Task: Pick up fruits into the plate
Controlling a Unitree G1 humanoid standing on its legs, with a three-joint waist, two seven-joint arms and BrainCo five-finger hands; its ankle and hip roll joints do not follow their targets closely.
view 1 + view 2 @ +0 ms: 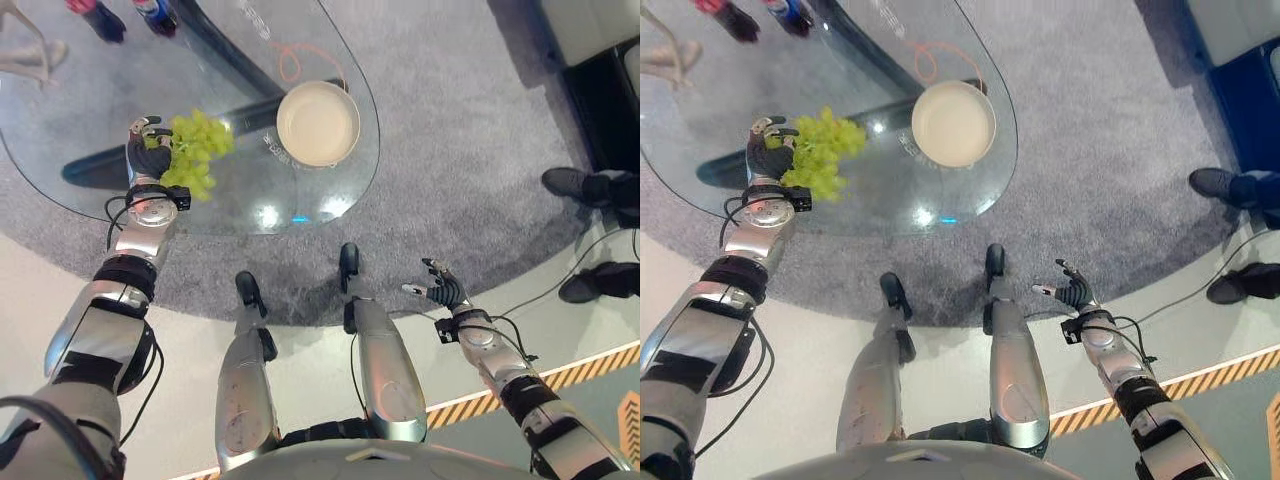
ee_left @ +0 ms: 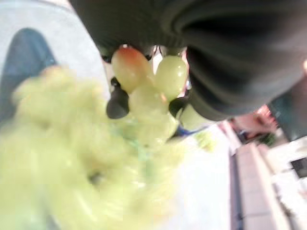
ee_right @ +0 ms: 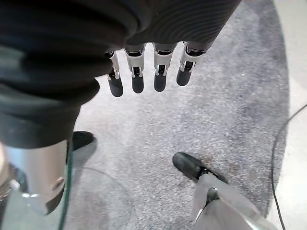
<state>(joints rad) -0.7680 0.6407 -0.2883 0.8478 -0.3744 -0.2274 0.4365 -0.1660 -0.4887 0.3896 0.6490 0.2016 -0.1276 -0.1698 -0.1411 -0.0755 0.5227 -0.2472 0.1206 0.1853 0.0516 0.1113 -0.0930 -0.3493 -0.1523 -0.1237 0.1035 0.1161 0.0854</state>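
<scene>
A bunch of green grapes hangs above the glass table, held in my left hand, whose fingers are curled round it. The left wrist view shows the grapes pressed close against the hand. A round cream plate sits empty on the table, to the right of the grapes and apart from them. My right hand hangs low over the grey carpet off the table's right side, fingers relaxed and holding nothing; its straight fingers show in the right wrist view.
The oval glass table's dark base runs beneath it. Two bottles stand at the far edge. A person's dark shoes rest on the carpet at the right. A yellow-black striped tape line crosses the floor at lower right.
</scene>
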